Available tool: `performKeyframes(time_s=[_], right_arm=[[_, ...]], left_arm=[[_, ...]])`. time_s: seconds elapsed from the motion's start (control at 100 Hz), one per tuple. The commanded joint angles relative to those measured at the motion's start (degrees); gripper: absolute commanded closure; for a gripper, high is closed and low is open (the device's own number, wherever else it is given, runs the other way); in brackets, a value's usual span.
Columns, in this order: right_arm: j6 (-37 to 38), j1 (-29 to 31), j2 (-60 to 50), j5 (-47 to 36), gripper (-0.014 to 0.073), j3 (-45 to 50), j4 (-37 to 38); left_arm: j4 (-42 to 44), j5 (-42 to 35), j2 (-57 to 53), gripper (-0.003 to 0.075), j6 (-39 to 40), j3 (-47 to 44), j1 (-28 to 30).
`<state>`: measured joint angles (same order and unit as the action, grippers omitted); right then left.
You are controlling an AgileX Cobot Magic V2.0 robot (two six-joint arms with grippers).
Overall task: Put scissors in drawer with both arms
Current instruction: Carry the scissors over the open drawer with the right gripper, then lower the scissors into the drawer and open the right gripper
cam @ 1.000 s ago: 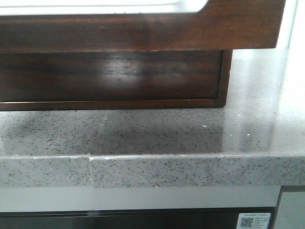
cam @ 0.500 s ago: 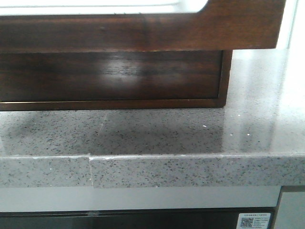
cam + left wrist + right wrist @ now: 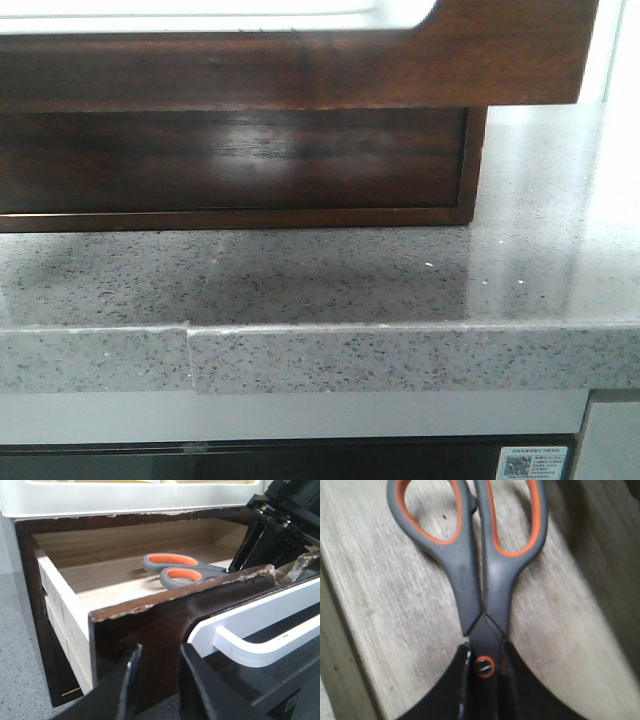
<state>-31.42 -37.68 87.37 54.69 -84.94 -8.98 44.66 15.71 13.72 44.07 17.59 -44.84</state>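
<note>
The drawer (image 3: 150, 630) stands pulled out of its dark cabinet, and its brown front (image 3: 480, 60) juts over the counter in the front view. The scissors (image 3: 470, 580), grey with orange-lined loops, are inside it just over the pale wood floor. My right gripper (image 3: 484, 652) is shut on them at the pivot screw. In the left wrist view the scissors' handles (image 3: 175, 570) show behind the drawer front, with the black right gripper (image 3: 250, 545) reaching in. My left gripper (image 3: 157, 655) is open just outside the drawer front, with nothing between its fingers.
A speckled grey stone counter (image 3: 400, 280) carries the cabinet (image 3: 250, 160), with a seam at its front edge (image 3: 190, 345). A white curved rim (image 3: 250, 630) lines the drawer front's cutout. A white shelf edge (image 3: 125, 500) sits above the drawer opening.
</note>
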Motion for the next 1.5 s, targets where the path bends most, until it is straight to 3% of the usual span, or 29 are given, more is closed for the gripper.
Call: performKeyframes(time_s=[0.0, 0.5, 0.79, 1.49], right_arm=[[-0.3, 0.0, -0.9, -2.8, 0.0656, -1.6, 0.5], [-0.3, 0.0, -0.9, -2.4, 0.0647, -1.6, 0.7], [-0.3, 0.0, -0.9, -2.4, 0.0435, -1.6, 0.7], [-0.3, 0.0, -3.2, -3.3, 0.0459, -1.7, 0.9]], left_arm=[[0.3, -3.2, 0.5, 0.0556, 0.6, 2.0, -0.5], [0.3, -3.2, 0.5, 0.0556, 0.6, 2.0, -0.5], [0.3, -3.2, 0.5, 0.0556, 0.6, 2.0, -0.5], [0.3, -3.2, 0.5, 0.0556, 0.6, 2.0, -0.5]])
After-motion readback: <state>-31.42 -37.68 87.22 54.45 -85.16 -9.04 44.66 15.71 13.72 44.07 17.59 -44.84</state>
